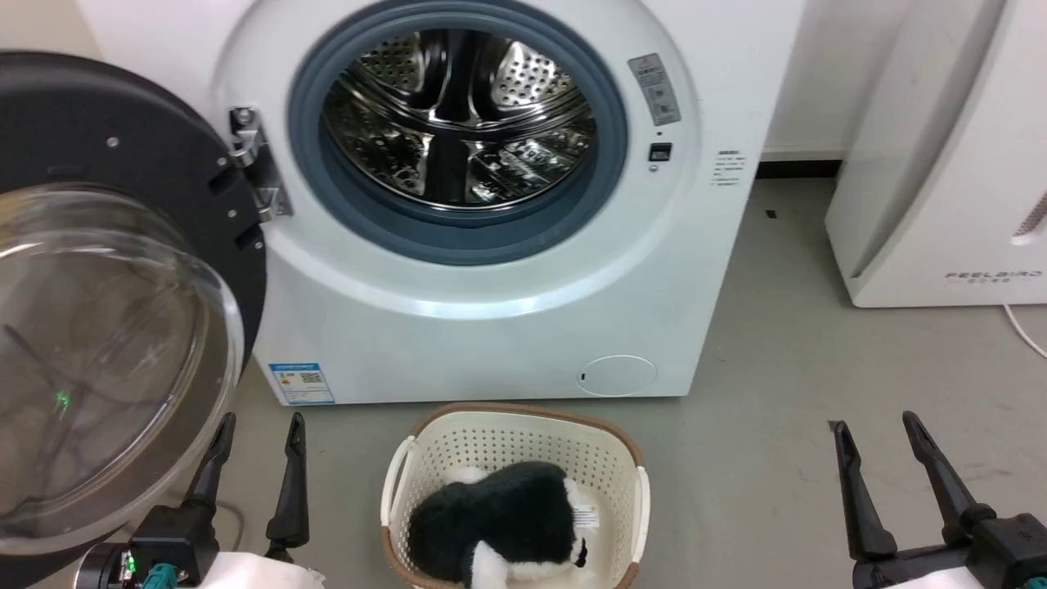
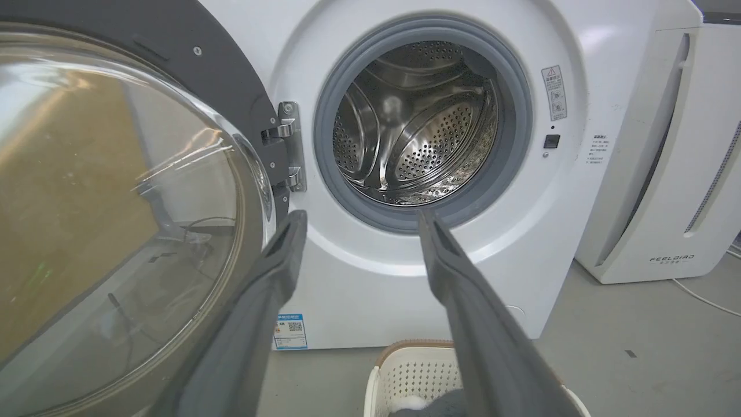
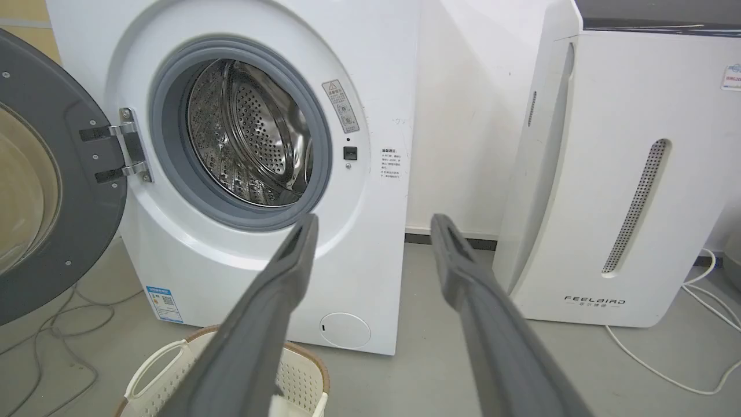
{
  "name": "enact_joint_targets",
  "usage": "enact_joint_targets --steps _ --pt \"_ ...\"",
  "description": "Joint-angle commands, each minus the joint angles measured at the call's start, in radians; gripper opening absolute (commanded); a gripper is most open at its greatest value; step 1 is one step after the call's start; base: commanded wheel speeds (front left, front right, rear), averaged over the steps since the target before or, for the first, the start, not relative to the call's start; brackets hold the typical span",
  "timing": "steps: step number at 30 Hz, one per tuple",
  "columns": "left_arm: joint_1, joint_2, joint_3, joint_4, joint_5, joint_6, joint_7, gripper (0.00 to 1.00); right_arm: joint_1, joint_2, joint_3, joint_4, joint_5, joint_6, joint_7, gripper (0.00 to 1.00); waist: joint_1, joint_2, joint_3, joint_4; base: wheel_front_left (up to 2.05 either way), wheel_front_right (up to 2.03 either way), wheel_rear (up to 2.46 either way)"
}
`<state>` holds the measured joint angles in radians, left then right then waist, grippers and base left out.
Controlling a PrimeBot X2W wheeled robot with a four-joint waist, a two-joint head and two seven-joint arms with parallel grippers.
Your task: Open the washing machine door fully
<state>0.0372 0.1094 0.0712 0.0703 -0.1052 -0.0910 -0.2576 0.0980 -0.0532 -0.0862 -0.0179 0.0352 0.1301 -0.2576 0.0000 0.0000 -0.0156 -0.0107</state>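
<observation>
Left tool (image 1: 262,419) and right tool (image 1: 873,421) gape empty; round washing machine door (image 1: 106,327) bulges glassy.

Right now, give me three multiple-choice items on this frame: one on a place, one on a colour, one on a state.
1. Where does the laundry basket stand?
A. On the floor before the washing machine
B. On top of it
C. Behind it

2. What colour is the label sticker low on the machine's front?
A. Red
B. Blue
C. Yellow

3. How is the washing machine door?
A. Latched shut
B. Ajar by a crack
C. Swung wide open

1 A: the basket sits on the floor below the machine's front.
2 B: the sticker is blue.
3 C: the door hangs off its hinge, inner face showing, and the drum is exposed.
</observation>
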Motion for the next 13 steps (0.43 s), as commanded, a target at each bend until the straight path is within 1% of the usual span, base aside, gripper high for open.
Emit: enact_joint_targets --steps 1,7,8,13 --pt "0.006 -0.004 -0.002 0.004 0.005 0.004 -0.004 1.0 0.008 0.003 0.002 -0.006 0.001 0.001 -0.004 1.0 0.0 0.0 0.0 -0.009 0.0 0.0 0.0" --pt "0.001 -0.012 0.021 0.026 -0.005 0.006 -0.004 1.0 0.01 0.003 0.003 -0.004 0.005 0.001 -0.004 1.0 0.0 0.0 -0.002 -0.027 0.0 0.0 0.0" --pt "0.0 -0.008 0.019 0.026 -0.004 0.003 0.001 0.0 0.0 0.0 0.002 0.0 0.0 0.0 0.0 0.0 0.0 0.0 -0.002 -0.027 0.0 0.0 0.0" --pt "-0.001 -0.008 0.015 0.025 -0.002 0.004 0.006 0.0 -0.002 0.0 0.002 0.002 -0.001 0.0 0.005 0.0 0.0 0.0 -0.002 -0.027 0.0 0.0 0.0"
